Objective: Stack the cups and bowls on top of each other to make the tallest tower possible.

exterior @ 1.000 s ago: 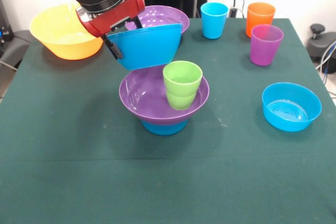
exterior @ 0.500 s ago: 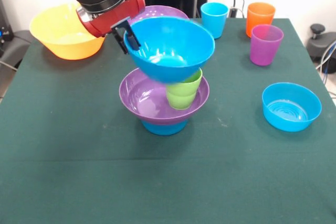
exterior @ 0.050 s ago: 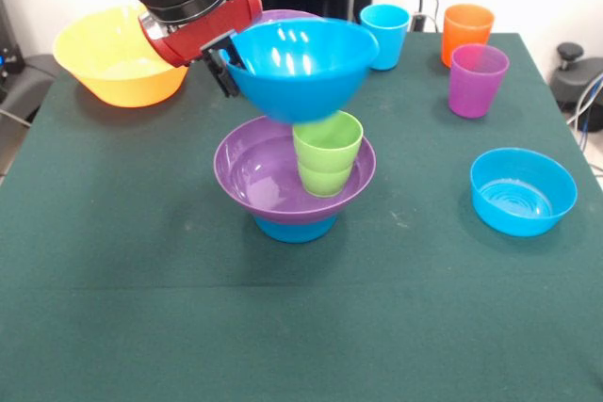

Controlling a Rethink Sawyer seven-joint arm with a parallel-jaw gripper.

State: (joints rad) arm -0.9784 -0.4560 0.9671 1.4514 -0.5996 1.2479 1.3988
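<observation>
Green cloth covers the table (exterior @ 0.050 s ago: pixel 113 308), and the gripper (exterior @ 0.050 s ago: pixel 227 65) is pinching the near-left rim of the large blue bowl (exterior @ 0.050 s ago: pixel 300 65), holding it upright in the air just above the lime green cup (exterior @ 0.050 s ago: pixel 327 152). That cup stands inside the wide purple bowl (exterior @ 0.050 s ago: pixel 259 176), itself perched on a small blue bowl (exterior @ 0.050 s ago: pixel 294 228): that's the tower, mid-table. To do this well, I'd say the bowl's base wants centring squarely over the cup's mouth and lowering level before letting go, since the cup sits off-centre to the right and could tip. Count them: four cups, with light blue (exterior @ 0.050 s ago: pixel 384 34), orange (exterior @ 0.050 s ago: pixel 467 32) and purple (exterior @ 0.050 s ago: pixel 477 79) far right. Six bowls: yellow (exterior @ 0.050 s ago: pixel 104 68) far left, another purple (exterior @ 0.050 s ago: pixel 275 18) peeking behind, a small blue one (exterior @ 0.050 s ago: pixel 523 191) right.
</observation>
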